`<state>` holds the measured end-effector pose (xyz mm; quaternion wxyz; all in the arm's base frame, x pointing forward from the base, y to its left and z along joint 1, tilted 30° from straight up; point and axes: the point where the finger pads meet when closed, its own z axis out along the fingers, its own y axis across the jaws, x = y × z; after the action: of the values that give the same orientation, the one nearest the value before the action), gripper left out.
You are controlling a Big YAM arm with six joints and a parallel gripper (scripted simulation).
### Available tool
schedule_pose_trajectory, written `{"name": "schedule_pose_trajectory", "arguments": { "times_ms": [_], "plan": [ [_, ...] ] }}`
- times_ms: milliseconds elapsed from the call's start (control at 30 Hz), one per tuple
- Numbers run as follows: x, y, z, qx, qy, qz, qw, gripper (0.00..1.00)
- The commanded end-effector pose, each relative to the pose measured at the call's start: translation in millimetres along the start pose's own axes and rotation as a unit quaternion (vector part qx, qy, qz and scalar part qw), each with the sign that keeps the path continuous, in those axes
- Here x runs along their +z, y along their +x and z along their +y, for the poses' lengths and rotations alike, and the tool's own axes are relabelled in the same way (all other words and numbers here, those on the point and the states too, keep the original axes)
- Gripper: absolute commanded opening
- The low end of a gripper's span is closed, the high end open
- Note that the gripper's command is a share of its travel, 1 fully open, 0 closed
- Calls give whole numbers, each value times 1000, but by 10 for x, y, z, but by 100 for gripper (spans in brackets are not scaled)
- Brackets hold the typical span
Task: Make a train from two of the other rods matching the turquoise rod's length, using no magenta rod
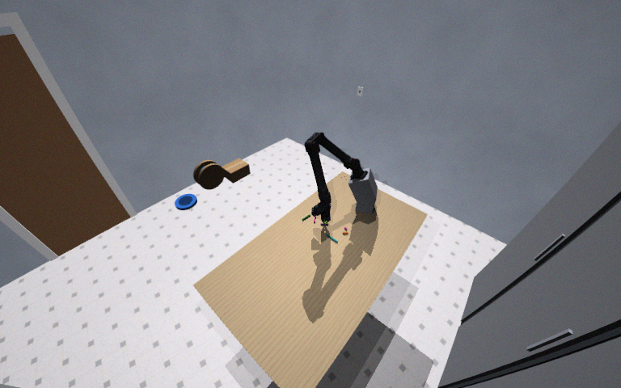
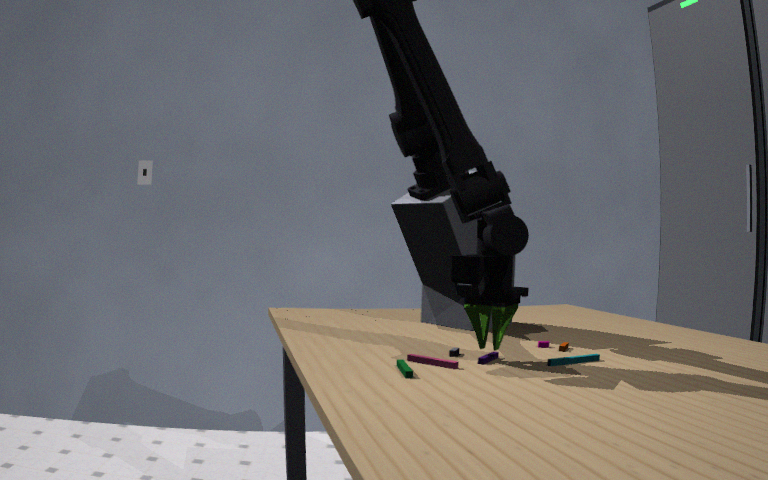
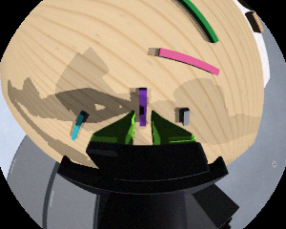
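My gripper (image 2: 489, 346) (image 3: 142, 114) hangs point-down just above the table, its green fingers a narrow gap apart with nothing between them. Right below it a short purple rod (image 2: 487, 357) (image 3: 142, 102) lies flat, lined up with the finger gap. The turquoise rod (image 2: 572, 359) (image 3: 78, 125) (image 1: 333, 238) lies to the right in the exterior view. The pink rod (image 2: 432, 361) (image 3: 184, 60) and the green rod (image 2: 404, 368) (image 3: 198, 18) lie to the left. A small grey rod (image 2: 453, 352) (image 3: 183, 114) sits close to the purple one. A magenta rod (image 2: 543, 343) and an orange rod (image 2: 564, 346) lie further back right.
The rods lie near the far corner of the wooden table (image 2: 495, 428) (image 1: 265, 288). The arm's grey base block (image 2: 430, 249) (image 1: 364, 191) stands behind them. The table's left edge is close to the green rod. On the floor lie a blue plate (image 1: 185, 201) and brown items (image 1: 220, 173).
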<state>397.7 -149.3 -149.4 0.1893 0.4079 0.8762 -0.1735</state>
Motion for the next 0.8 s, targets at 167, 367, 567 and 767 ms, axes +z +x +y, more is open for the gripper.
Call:
{"name": "schedule_pose_trajectory", "arguments": {
  "times_ms": [167, 367, 567, 767],
  "plan": [
    [41, -23, -2, 0, -1, -1, 1000, 22],
    [38, -5, 7, 0, -2, -1, 1000, 22],
    [6, 97, 43, -3, -3, 0, 1000, 22],
    [17, 64, 43, -1, -3, -1, 1000, 22]
  ]
}}
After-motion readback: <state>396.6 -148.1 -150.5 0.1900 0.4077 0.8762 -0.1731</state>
